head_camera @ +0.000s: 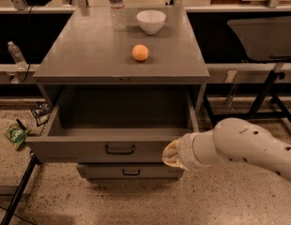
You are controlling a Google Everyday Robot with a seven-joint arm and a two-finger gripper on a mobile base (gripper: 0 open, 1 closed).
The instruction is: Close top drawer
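At front of open top drawer point(84, 149), gripper point(172, 154), arm point(239, 143) extended low

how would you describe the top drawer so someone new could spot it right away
Find the grey metal table with an orange on top. Directly under its top sits the top drawer, pulled open, with the gripper at the right end of its front panel. It is wider and taller than the narrower drawer front below it.
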